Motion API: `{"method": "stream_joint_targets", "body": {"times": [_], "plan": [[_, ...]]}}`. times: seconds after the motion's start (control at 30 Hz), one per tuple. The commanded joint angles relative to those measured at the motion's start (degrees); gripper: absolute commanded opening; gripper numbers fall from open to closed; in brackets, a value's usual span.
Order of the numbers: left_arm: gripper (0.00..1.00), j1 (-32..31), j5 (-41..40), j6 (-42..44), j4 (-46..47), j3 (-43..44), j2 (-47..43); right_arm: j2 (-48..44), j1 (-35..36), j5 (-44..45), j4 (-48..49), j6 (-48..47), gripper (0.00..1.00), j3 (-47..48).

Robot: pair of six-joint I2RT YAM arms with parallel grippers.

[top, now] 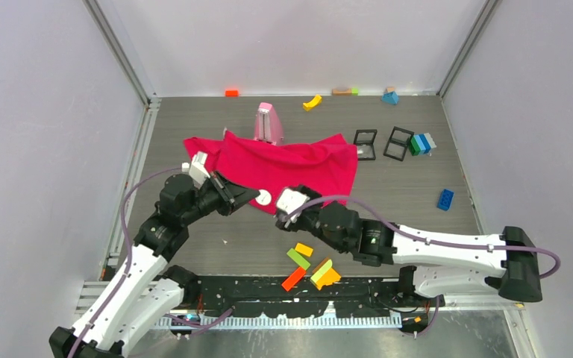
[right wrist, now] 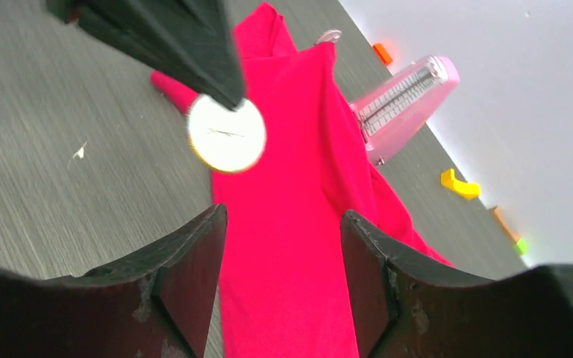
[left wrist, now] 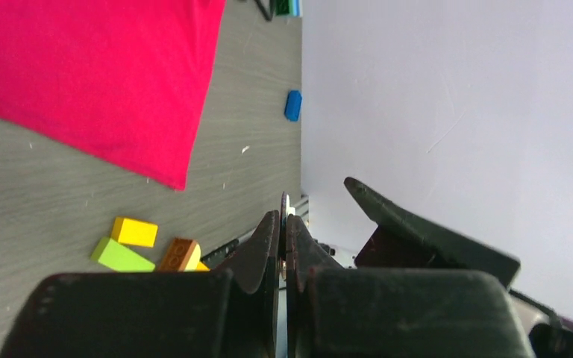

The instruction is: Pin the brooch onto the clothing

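The crimson-pink T-shirt (top: pixel 283 164) lies wrinkled on the grey table; it also shows in the left wrist view (left wrist: pixel 97 74) and the right wrist view (right wrist: pixel 298 224). My left gripper (top: pixel 254 195) is shut on the brooch (top: pixel 263 198), a white round disc with a gold rim, held above the shirt's near edge. The brooch is edge-on between the jaws in the left wrist view (left wrist: pixel 284 205) and face-on in the right wrist view (right wrist: pixel 226 134). My right gripper (top: pixel 283 212) is open and empty just right of the brooch, its fingers (right wrist: pixel 194 261) straddling the shirt below.
A pink metronome (top: pixel 268 123) stands behind the shirt. Coloured blocks (top: pixel 310 267) lie near the front edge. Two black square frames (top: pixel 383 143) and stacked blocks (top: pixel 421 143) sit at the right, a blue block (top: pixel 445 199) farther right. Walls enclose three sides.
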Motion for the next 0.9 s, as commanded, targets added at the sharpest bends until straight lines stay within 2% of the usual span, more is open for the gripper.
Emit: {"method": "stream_joint_targets", "body": {"times": [0.0, 0.17, 0.37, 0.6, 0.87], "plan": [[0.00, 0.4, -4.9, 5.2, 7.8, -1.1, -4.4, -5.7, -5.1, -3.1, 1.4, 21.0, 0.63, -0.2], [0.00, 0.4, -6.2, 7.9, 10.1, -2.6, -8.6, -7.9, -16.7, -18.8, 5.4, 49.6, 0.63, -2.2], [0.00, 0.4, -7.1, 7.5, 12.6, -4.1, -11.9, -4.0, -21.0, -30.4, 23.4, 71.3, 0.61, -6.3], [0.00, 0.4, -7.5, 6.2, 14.1, -4.8, -13.4, 4.9, -21.1, -38.8, 34.6, 80.8, 0.54, -3.9], [0.00, 0.4, -7.3, 4.8, 16.7, -5.7, -13.4, 8.5, -21.1, -40.9, 40.8, 84.6, 0.46, -4.4]]}}
